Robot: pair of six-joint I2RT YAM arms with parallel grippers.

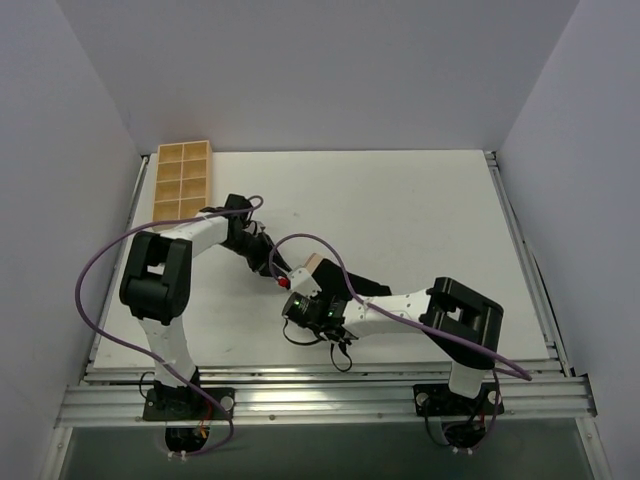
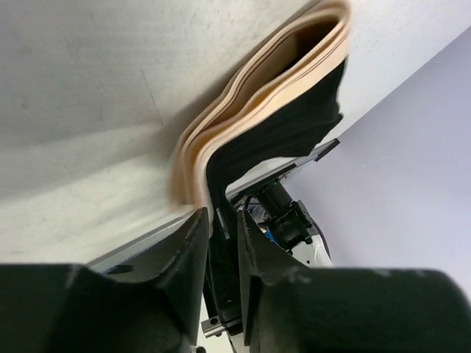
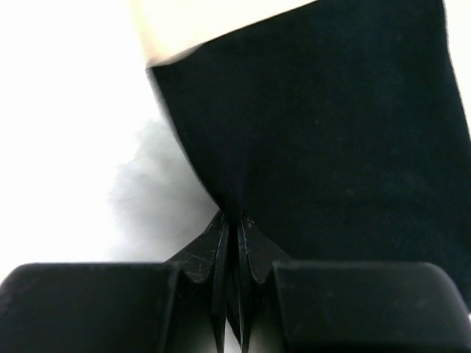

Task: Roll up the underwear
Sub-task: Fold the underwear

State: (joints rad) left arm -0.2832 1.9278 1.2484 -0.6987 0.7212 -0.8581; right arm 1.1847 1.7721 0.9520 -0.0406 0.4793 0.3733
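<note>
So the underwear (image 1: 345,281) is out mid-tabletop (image 1: 420,210), toward the near right of the wooden compartment tray (image 1: 183,180) and well apart from it. Its tan waistband end points back toward the tray. The right gripper (image 3: 233,220) is clamped tight on the black fabric, on the edge away from the tray. The left gripper (image 2: 223,223) sits at the waistband end, the side nearer the tray. Its jaws are cracked open a bit, with the fabric's edge in the gap.

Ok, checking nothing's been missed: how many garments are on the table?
1: the underwear, at the middle of the table, pinched in the right gripper; others may be hidden.
</note>
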